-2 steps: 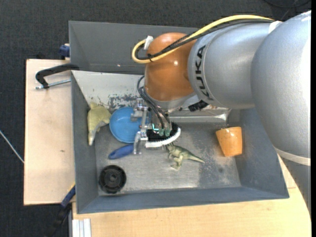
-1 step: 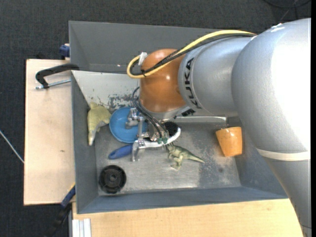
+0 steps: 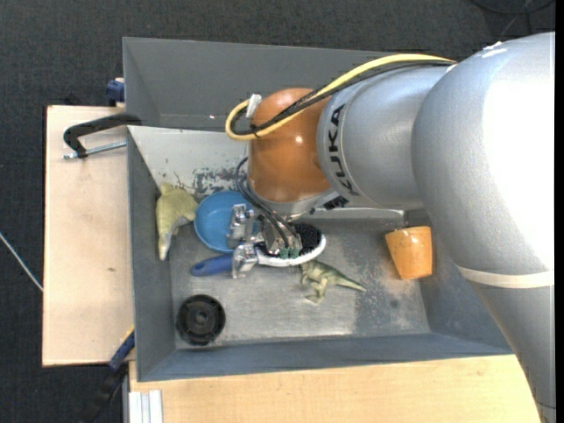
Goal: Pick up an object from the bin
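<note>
Grey metal bin (image 3: 308, 349): loose things lie flat, as dropped.
Blue plastic handle (image 3: 207, 267): centre-left floor, long axis left-right, free end pointing left.
Gripper (image 3: 251, 252): low at that handle's right end, probably for a top-down grasp; open or closed, cannot tell.
Green toy dinosaur (image 3: 324, 280): just right, apart.

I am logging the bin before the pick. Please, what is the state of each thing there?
blue bowl: partly hidden by the pincer.
pincer: lowered at bowl's right edge; grip unclear.
green dinosaur: lying flat, free.
orange cup: apart, untouched.
black round cap: flat, in the lower-left corner.
yellowish soft thing: slumped by left wall.
</note>
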`<state>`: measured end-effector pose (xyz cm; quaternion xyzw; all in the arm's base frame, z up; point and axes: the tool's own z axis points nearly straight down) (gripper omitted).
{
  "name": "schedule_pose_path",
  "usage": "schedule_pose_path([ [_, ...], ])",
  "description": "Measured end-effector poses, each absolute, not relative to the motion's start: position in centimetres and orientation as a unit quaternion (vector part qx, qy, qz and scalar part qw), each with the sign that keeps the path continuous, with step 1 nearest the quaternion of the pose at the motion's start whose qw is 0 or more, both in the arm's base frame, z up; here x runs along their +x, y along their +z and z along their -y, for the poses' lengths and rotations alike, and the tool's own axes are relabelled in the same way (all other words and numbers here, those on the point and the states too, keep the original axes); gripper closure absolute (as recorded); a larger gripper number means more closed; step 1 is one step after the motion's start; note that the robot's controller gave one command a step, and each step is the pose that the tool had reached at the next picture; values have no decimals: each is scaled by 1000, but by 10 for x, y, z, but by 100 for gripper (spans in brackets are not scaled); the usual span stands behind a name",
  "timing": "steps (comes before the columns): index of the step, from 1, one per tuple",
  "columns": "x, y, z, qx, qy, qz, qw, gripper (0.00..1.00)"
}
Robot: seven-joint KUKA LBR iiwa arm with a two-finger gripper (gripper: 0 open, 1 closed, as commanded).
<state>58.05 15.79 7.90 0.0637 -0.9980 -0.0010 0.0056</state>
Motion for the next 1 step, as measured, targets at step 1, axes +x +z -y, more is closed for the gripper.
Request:
schedule_pose_path([
  [1, 573, 243, -152, 129, -1, 992, -7, 100],
])
